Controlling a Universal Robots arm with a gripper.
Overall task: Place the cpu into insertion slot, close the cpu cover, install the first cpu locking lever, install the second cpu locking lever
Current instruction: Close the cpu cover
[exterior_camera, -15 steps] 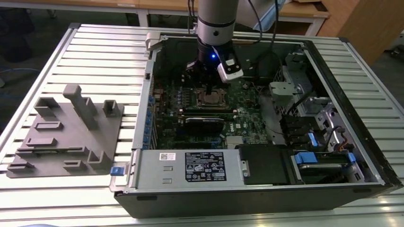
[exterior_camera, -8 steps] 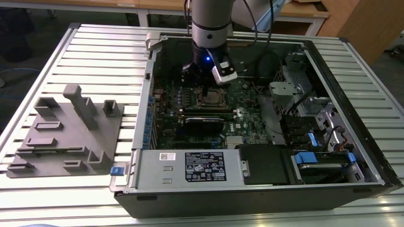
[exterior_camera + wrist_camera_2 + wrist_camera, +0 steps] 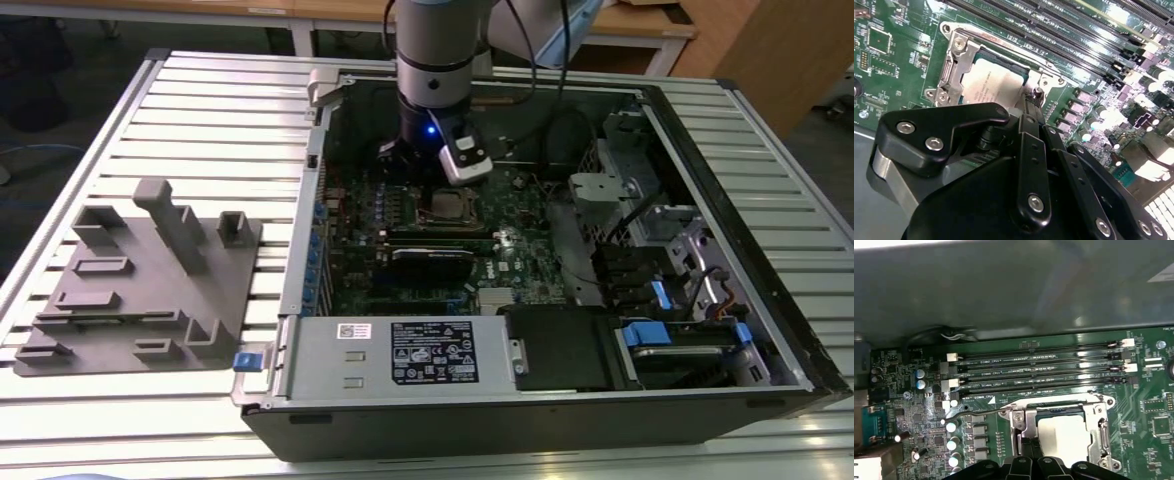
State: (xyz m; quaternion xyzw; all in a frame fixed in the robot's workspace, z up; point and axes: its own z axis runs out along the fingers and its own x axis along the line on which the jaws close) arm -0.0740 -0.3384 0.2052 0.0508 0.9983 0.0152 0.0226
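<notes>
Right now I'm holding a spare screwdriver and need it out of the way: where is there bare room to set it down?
In the exterior view, the slatted table is bare past the grey fixture, left of the case, and along the strip before both. Inside the case it is crowded: the tool hangs at the cpu amid cables.

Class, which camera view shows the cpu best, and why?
First wrist view: the cpu faces the camera, one edge behind the gripper. The second wrist view shows it slanted, partly hidden; the exterior view, as a small patch.
</notes>
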